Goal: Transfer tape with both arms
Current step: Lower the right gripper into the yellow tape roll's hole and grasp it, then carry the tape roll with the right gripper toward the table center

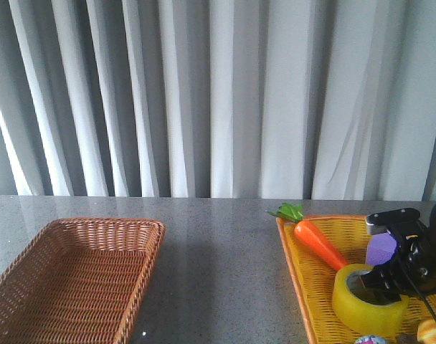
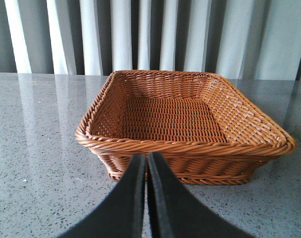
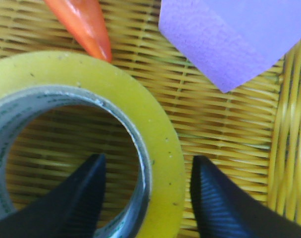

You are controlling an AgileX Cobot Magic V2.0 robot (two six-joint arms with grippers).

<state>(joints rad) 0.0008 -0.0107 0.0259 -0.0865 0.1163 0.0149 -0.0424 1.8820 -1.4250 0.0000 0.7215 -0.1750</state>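
Note:
The yellow tape roll (image 1: pixel 368 304) lies flat in the yellow basket (image 1: pixel 295 266) at the right. My right gripper (image 1: pixel 381 276) is down over it and open. In the right wrist view the gripper (image 3: pixel 149 158) straddles the roll's wall (image 3: pixel 155 119): one finger (image 3: pixel 86 193) is inside the core, the other (image 3: pixel 215 198) outside, with a small gap on each side. My left gripper (image 2: pixel 147 157) is shut and empty, low over the table just in front of the brown wicker basket (image 2: pixel 185 147). The left arm is out of the front view.
The brown basket (image 1: pixel 155 247) holds nothing and sits at the front left. In the yellow basket an orange carrot (image 1: pixel 320 244) and a purple cube (image 1: pixel 381 249) lie close behind the tape; both also show in the right wrist view, the carrot (image 3: pixel 83 25) and the cube (image 3: pixel 229 34). Grey curtains hang behind the table.

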